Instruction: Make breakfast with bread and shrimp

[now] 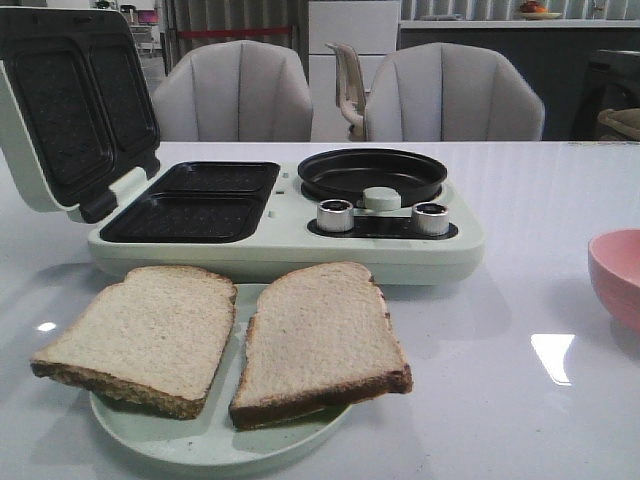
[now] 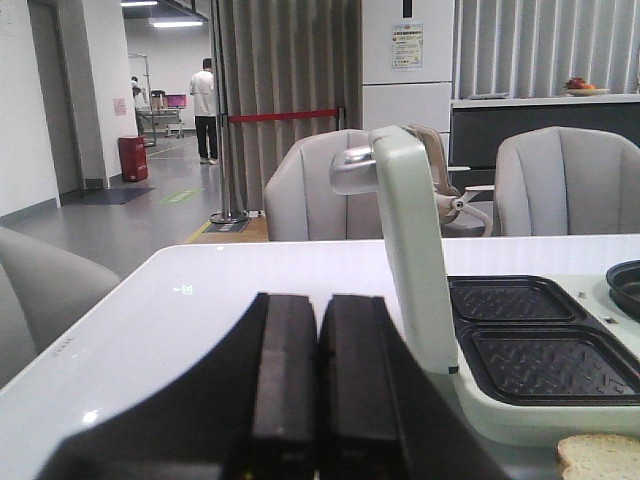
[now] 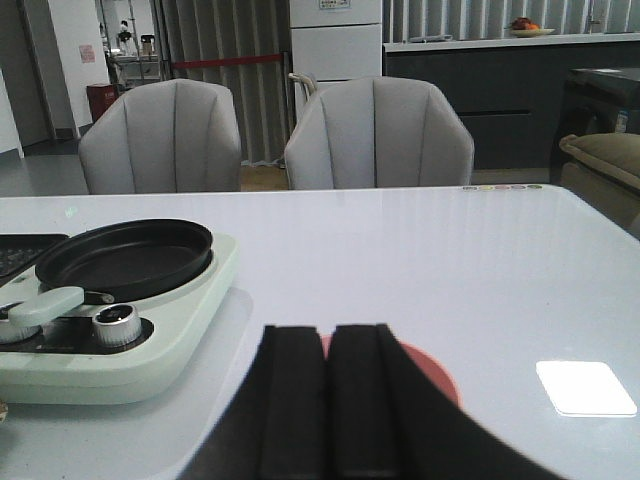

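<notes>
Pale beige with dark brown crusts, the bread point(image 1: 225, 340) lies as two slices side by side on a light green plate point(image 1: 215, 440) at the lower left of the front view, their inner edges nearly touching over the middle of the plate. The left slice overhangs the plate's left rim and the right slice overhangs its right rim. A corner of one slice also shows at the lower right of the left wrist view.

Just behind the plate, in the middle of the front view, stands a pale green breakfast maker point(image 1: 290, 215) on the white bench point(image 1: 500, 400). Its lid point(image 1: 70, 110) is swung up at the upper left, baring two dark ridged sandwich plates point(image 1: 195, 200). To their right sits a round black pan point(image 1: 372, 175) with two silver knobs point(image 1: 336, 215) in front of it.

A pink bowl point(image 1: 616, 275) is cut off by the right edge of the front view, well apart from the bread. No shrimp can be made out in any view; the bowl's inside is hidden.

The left claw point(image 2: 318, 390) is slightly open with a narrow gap between its dark fingers, grasping nothing, low over the bench near the raised lid. The right claw point(image 3: 328, 400) is likewise slightly open and empty, directly in front of the pink bowl, whose rim peeks out behind its fingers.
</notes>
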`<state>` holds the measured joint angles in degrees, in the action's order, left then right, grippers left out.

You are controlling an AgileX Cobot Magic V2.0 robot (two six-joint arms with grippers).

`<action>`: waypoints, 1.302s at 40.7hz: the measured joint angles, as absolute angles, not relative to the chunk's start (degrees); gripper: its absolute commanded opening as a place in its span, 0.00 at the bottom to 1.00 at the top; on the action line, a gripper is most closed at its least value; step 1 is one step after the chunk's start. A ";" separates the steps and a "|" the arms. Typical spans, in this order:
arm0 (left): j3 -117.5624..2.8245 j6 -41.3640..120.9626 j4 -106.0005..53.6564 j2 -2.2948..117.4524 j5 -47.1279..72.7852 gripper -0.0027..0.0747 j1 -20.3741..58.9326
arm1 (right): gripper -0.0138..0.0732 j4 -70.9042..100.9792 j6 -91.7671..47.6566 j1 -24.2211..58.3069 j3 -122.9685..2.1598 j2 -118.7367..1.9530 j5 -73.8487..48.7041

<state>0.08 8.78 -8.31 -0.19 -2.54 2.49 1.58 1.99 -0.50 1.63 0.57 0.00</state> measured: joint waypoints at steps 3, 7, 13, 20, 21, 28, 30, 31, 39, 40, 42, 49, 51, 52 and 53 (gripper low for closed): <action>0.08 8.78 -8.31 -0.19 -2.54 0.16 2.49 | 0.21 1.58 1.99 -0.50 1.63 0.57 0.00; 0.08 8.78 -8.31 -0.19 -2.54 0.16 2.49 | 0.21 1.58 2.09 -0.50 1.63 0.57 0.00; 0.08 8.78 -8.31 -0.19 -2.54 0.16 2.49 | 0.21 1.58 2.09 -0.50 1.63 0.57 0.00; 0.08 8.78 -8.31 -0.19 -2.54 0.16 2.49 | 0.21 1.58 2.09 -0.50 1.63 0.57 0.00; 0.08 8.78 -8.31 -0.19 -2.54 0.16 2.49 | 0.21 1.58 2.09 -0.50 1.63 0.57 0.00; 0.08 8.78 -8.31 -0.19 -2.54 0.16 2.49 | 0.21 1.58 2.09 -0.50 1.63 0.57 0.00; 0.08 8.78 -8.31 -0.19 -2.54 0.16 2.49 | 0.21 1.58 2.09 -0.50 1.63 0.57 0.00; 0.08 8.78 -8.31 -0.19 -2.54 0.16 2.49 | 0.21 1.58 2.09 -0.50 1.63 0.57 0.00; 0.08 8.78 -8.31 -0.19 -2.54 0.16 2.49 | 0.21 1.58 2.09 -0.50 1.63 0.57 0.00; 0.08 8.78 -8.31 -0.19 -2.54 0.16 2.49 | 0.21 1.58 2.09 -0.50 1.63 0.57 0.00; 0.08 8.78 -8.31 -0.19 -2.54 0.16 2.49 | 0.21 1.58 2.09 -0.50 1.63 0.57 0.00; -0.15 8.78 -9.13 -0.19 -6.36 0.16 2.49 | 0.21 1.58 2.09 -0.50 -1.29 0.57 -3.36; -0.82 8.78 -9.72 -0.19 -6.38 0.16 2.49 | 0.21 1.58 2.09 -0.50 -3.60 0.57 -5.07; -1.62 8.78 -9.89 -0.19 -6.17 0.16 2.49 | 0.21 1.58 2.09 -0.50 -5.07 0.57 -6.05; -2.43 8.78 -10.05 -0.19 -5.81 0.16 2.49 | 0.21 1.58 2.09 -0.50 -6.27 0.57 -6.81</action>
<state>-2.43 8.78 -10.05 -0.19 -5.81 2.49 1.58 2.09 -0.50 -6.27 0.57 -6.81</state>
